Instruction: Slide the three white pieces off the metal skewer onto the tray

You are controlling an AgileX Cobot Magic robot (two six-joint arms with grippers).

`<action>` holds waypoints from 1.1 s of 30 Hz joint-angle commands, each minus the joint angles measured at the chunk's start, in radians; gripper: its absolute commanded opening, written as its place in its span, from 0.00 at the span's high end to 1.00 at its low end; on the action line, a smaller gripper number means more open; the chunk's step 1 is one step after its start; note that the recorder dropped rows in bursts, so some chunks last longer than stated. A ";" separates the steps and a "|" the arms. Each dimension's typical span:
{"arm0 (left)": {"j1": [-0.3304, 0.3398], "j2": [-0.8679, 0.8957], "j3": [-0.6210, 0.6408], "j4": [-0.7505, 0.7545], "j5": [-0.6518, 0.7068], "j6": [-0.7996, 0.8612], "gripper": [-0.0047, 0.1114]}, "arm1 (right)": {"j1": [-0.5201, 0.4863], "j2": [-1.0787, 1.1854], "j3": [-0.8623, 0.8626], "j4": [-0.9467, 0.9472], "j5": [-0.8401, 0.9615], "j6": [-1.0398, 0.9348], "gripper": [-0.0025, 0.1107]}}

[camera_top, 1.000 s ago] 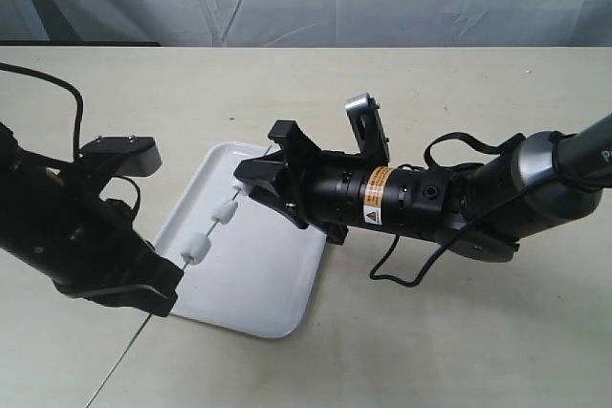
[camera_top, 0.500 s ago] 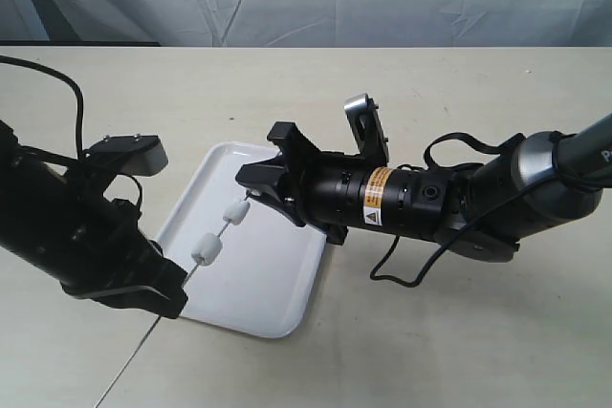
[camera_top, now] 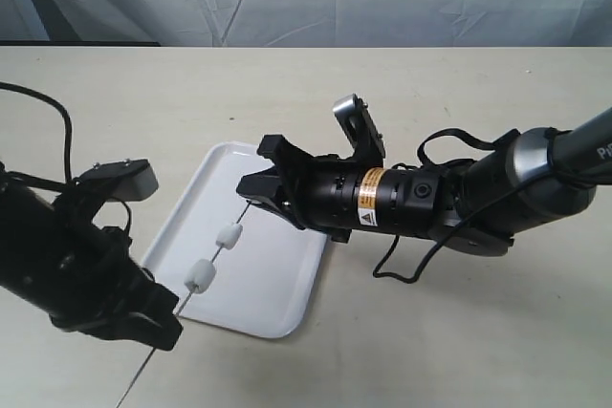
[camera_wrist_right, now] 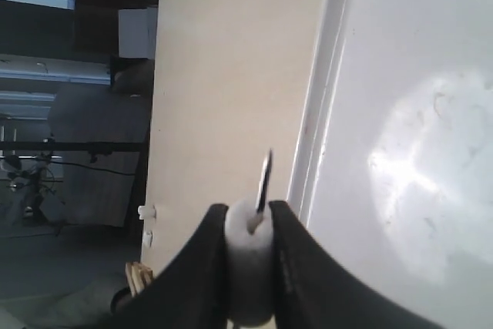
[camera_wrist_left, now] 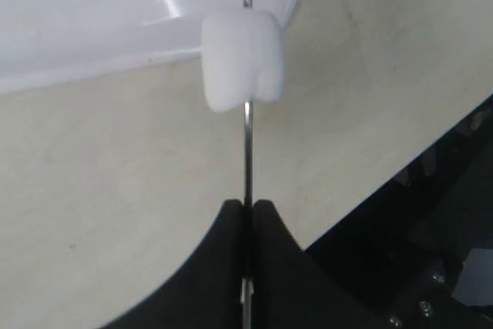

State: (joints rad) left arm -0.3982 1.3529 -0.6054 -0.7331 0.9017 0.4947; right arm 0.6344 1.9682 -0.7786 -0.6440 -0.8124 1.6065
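The thin metal skewer (camera_top: 214,255) slants over the white tray (camera_top: 277,284). My left gripper (camera_top: 164,320) is shut on its lower end, off the tray's near corner. Two white pieces (camera_top: 201,274) (camera_top: 228,234) sit threaded on the rod above the tray. My right gripper (camera_top: 251,190) is shut on the third white piece (camera_wrist_right: 250,267), and the skewer tip (camera_wrist_right: 264,182) pokes out of it. In the left wrist view the fingers pinch the skewer (camera_wrist_left: 246,144), with the nearest white piece (camera_wrist_left: 243,58) just ahead at the tray's rim (camera_wrist_left: 92,21).
The tray lies on a beige table (camera_top: 459,351) with a grey cloth backdrop behind. A black cable (camera_top: 402,272) loops under the right arm. The skewer's free end (camera_top: 129,391) sticks out past the left gripper toward the table's front edge.
My left gripper has drawn back toward the front left, pulling the skewer and its two threaded pieces away from the right gripper. The right gripper closed on its piece and barely moved.
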 commanded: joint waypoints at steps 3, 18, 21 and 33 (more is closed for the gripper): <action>-0.003 -0.116 0.085 0.002 0.089 -0.075 0.96 | -0.006 0.001 -0.054 0.026 0.070 -0.023 0.86; -0.003 -0.302 0.169 0.022 0.136 -0.226 0.96 | -0.006 0.001 -0.114 -0.111 0.236 0.016 0.85; -0.003 -0.284 0.169 0.061 0.120 -0.249 0.96 | -0.006 0.001 -0.114 -0.111 0.236 0.019 0.75; -0.003 -0.201 0.169 0.126 -0.049 -0.240 0.96 | -0.006 0.001 -0.114 -0.185 0.187 0.147 0.62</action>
State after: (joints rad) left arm -0.3982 1.1168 -0.4414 -0.6177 0.8841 0.2365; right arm 0.6332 1.9682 -0.8877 -0.8052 -0.6185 1.7281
